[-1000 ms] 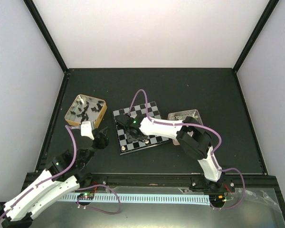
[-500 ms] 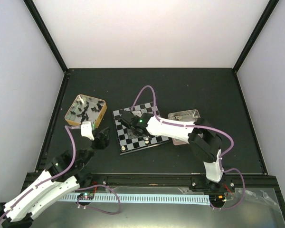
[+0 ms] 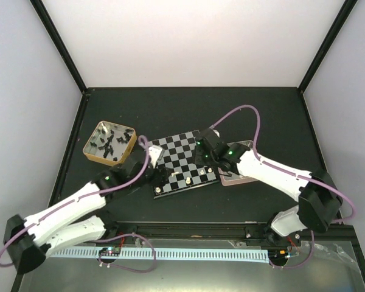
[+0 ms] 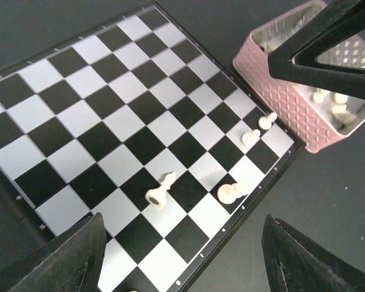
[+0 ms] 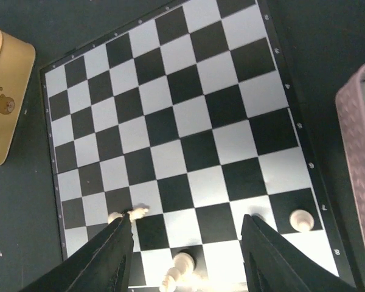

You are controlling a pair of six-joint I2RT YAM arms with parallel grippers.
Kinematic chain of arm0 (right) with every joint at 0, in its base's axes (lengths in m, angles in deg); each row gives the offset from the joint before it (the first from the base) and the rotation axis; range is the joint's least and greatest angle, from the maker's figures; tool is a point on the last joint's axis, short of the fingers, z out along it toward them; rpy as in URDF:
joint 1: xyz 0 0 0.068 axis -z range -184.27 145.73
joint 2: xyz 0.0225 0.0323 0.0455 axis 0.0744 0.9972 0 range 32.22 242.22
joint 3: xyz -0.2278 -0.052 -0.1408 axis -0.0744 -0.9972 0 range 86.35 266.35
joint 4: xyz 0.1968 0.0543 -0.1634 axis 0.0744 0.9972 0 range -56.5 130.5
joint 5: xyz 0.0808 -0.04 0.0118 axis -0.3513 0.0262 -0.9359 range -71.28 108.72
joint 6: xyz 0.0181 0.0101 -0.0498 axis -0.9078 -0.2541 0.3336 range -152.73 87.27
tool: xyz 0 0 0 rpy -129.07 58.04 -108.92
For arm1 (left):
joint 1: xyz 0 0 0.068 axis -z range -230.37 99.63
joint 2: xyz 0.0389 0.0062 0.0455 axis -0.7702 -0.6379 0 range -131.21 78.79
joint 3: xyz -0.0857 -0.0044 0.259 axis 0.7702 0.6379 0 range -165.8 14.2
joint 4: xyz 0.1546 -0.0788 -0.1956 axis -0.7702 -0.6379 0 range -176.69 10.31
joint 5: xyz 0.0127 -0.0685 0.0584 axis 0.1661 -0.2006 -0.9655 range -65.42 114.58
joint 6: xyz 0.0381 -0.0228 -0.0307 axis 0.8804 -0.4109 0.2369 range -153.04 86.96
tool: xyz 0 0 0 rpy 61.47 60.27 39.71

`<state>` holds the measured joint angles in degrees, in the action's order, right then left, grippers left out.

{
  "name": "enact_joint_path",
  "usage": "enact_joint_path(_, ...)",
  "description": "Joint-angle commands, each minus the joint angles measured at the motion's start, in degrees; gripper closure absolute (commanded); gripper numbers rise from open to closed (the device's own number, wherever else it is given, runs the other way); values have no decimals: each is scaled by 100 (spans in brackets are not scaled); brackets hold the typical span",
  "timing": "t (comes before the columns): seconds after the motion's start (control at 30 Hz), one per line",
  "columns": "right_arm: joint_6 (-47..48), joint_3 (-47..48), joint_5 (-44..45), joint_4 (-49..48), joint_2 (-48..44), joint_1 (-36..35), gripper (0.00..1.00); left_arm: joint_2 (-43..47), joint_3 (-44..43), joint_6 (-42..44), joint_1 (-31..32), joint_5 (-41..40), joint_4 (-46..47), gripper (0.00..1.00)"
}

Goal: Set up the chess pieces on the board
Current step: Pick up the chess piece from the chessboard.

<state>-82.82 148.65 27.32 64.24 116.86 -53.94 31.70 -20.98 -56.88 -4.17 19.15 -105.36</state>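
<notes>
Early stage: board (image 3: 181, 161) mid-tabletop. Handful of cream chess pieces (image 4: 228, 193) along its 6 o'clock edge, one looks toppled. More wait in pink tray (image 4: 280, 103) at 3 o'clock. Black set (image 3: 107, 141) in gold tin (image 3: 134, 137) at 10 o'clock. Left tool (image 4: 182, 218) and right tool (image 5: 185, 219) splayed wide, empty, over board.

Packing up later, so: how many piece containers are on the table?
2. The gold tin sits left of the board; the pink tray is at its right, partly covered from above.

Overhead camera looks down; both wrist cameras closely share the board (image 4: 140, 103)
</notes>
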Motion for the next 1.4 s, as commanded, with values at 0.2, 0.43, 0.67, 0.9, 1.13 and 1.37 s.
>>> enact_joint_path(0.2,122,-1114,-587,-609,-965,677,50,-3320,-2319,1134,-65,834,-1763,48)
enact_joint_path(0.43,274,-1537,-859,-777,-1291,1076,50,-4471,-3015,1394,-67,572,-2417,50)
enact_joint_path(0.67,421,-1607,-1096,-854,-1290,1330,51,-5061,-3333,1466,-86,324,-2560,48)
enact_joint_path(0.9,458,-1585,-1141,-824,-1251,1407,51,-5424,-3528,1601,-186,289,-2647,52)
enact_joint_path(1.13,438,-1549,-1168,-831,-1164,1424,51,-5553,-3466,1629,-300,367,-2577,60)
enact_joint_path(1.37,431,-1500,-1159,-807,-1142,1420,52,-5655,-3358,1595,-353,554,-2481,69)
